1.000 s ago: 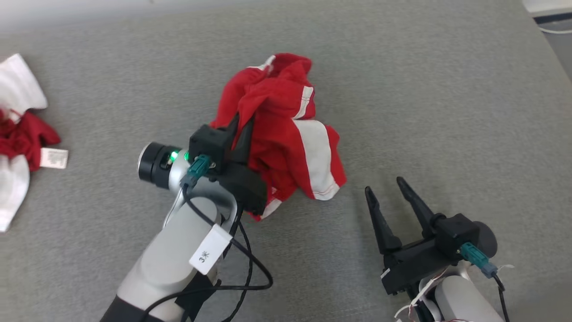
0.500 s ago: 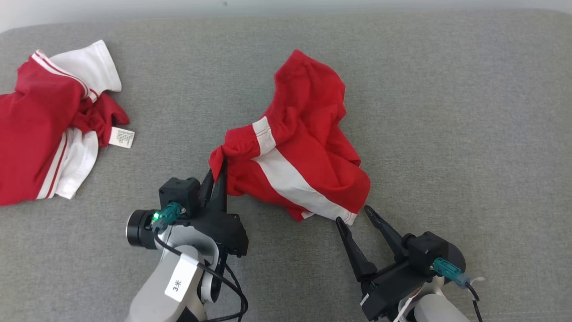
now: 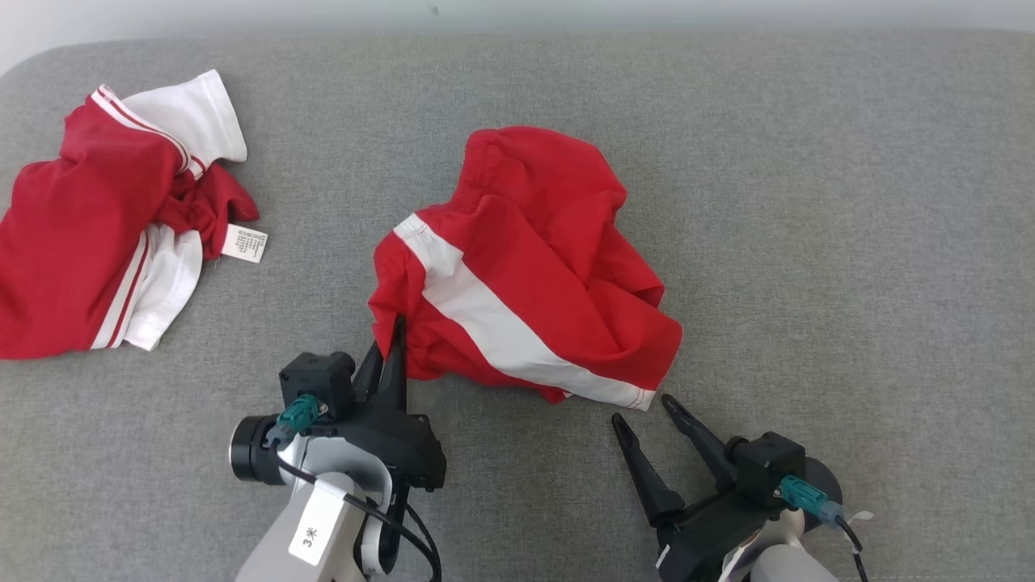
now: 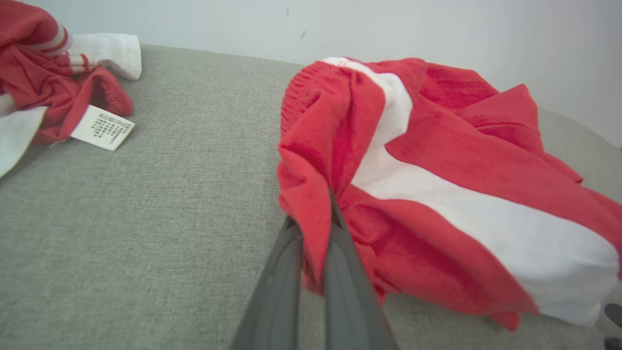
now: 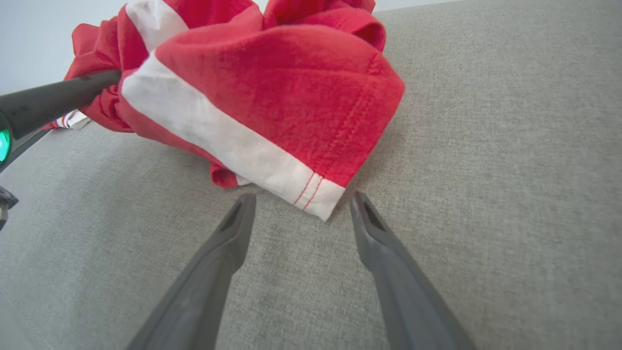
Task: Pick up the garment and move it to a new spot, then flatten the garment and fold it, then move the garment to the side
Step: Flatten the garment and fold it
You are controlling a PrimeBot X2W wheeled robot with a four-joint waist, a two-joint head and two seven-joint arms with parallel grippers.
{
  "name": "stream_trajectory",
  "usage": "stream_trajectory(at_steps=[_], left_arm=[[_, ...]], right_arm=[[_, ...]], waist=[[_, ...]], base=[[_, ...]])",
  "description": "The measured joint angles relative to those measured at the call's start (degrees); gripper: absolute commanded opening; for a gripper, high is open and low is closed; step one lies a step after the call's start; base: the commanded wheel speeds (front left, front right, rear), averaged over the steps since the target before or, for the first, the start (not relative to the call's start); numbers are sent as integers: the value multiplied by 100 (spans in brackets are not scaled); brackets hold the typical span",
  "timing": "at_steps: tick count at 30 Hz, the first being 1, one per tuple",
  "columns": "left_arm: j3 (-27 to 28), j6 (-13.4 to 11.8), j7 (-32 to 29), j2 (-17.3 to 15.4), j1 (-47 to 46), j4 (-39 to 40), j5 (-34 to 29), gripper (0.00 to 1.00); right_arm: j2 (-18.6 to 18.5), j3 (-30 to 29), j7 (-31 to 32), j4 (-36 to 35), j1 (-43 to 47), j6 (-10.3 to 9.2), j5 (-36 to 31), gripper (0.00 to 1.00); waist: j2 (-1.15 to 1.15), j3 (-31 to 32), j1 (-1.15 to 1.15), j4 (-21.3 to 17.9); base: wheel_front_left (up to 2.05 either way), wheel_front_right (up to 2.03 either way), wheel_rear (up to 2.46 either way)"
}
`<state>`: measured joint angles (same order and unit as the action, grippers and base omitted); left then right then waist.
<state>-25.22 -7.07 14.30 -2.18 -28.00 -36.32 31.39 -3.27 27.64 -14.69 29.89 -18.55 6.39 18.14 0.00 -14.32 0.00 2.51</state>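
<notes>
The garment (image 3: 534, 267) is a pair of red shorts with a white side stripe, lying crumpled on the grey cushion (image 3: 808, 202) in mid view. My left gripper (image 3: 392, 343) is shut on a fold of red cloth at the garment's near left edge; the left wrist view shows the garment (image 4: 437, 175) pinched between that gripper (image 4: 316, 214). My right gripper (image 3: 643, 408) stands open just short of the garment's near right corner. In the right wrist view the white hem corner (image 5: 320, 199) lies just ahead of that gripper (image 5: 299, 201), apart from both fingers.
A second red and white garment (image 3: 105, 218) with a white care label (image 3: 245, 242) lies crumpled at the far left. The grey cushion stretches bare to the right. A pale wall (image 4: 437, 29) stands behind the cushion's far edge.
The head camera has shifted. My left gripper, still shut on the garment, has dragged it nearer and the cloth has spread lower. The right gripper's tips now sit close to the white hem corner.
</notes>
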Motion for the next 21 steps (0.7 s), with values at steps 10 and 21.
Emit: stream_trajectory(at_steps=[10, 21], left_arm=[[-125, -4, 1, 0, 168, 164, 134, 0], [-101, -5, 1, -1, 412, 193, 182, 5]], right_arm=[[-1, -111, 0, 263, -235, 1, 18, 100], [-13, 110, -1, 356, -437, 18, 78, 46]], waist=[[0, -118, 0, 99], [0, -169, 0, 247]], base=[[0, 0, 0], [0, 0, 0]])
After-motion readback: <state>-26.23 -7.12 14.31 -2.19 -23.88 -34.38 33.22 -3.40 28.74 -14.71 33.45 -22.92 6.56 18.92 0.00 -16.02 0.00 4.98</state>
